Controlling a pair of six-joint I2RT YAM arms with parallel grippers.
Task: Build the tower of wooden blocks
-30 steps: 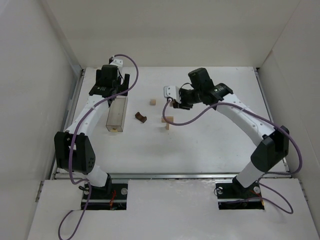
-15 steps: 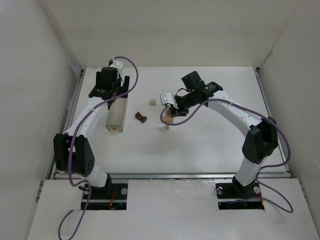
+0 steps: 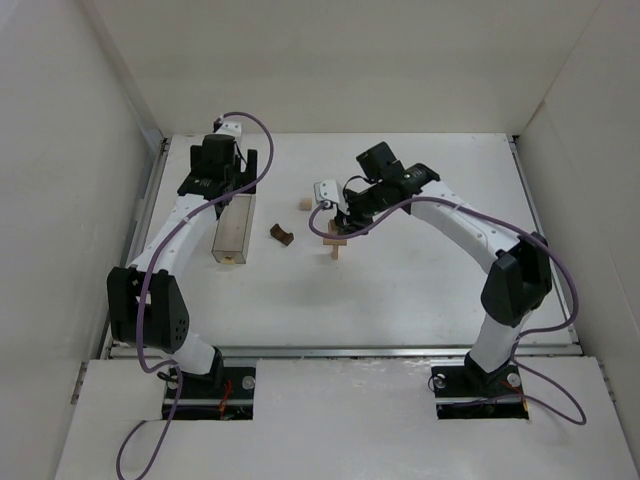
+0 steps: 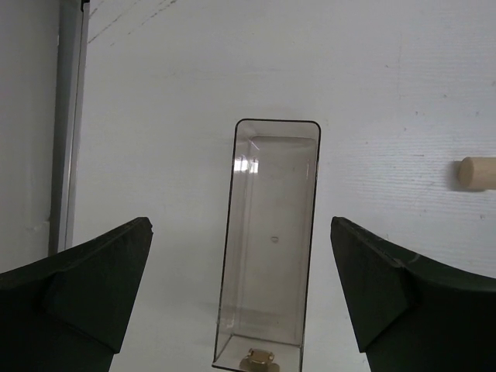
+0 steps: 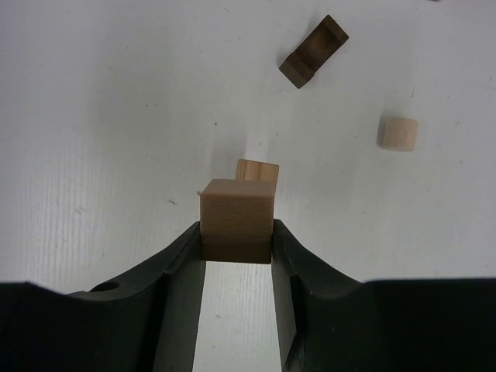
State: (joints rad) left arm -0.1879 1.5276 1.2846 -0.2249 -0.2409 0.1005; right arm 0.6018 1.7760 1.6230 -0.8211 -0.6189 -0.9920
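1. my right hand (image 5: 236, 232) was closed partway on a pale wooden block (image 5: 236, 203), with a finger pressed against each side of it.
2. that block hung directly over a second pale block (image 5: 257, 170) standing on the bench (image 5: 93, 116). from above the pair read as the start of the wood block tower (image 3: 335, 241), a post with a crosspiece. i could not tell whether the two were touching.
3. the dark brown arch block (image 5: 314, 52) lay on the bench apart from the tower, not yet stacked. a short pale peg (image 5: 397, 133) lay loose nearby.
4. my left hand (image 4: 240, 225) was spread wide and held nothing. it hovered over the clear plastic box (image 4: 271, 232), which had one small tan piece (image 4: 258, 358) at its near end.
5. i judged the build to be at an early stage, with only the bottom of the tower in place. what was left was to seat and release the held block, then add the arch, and perhaps the peg.
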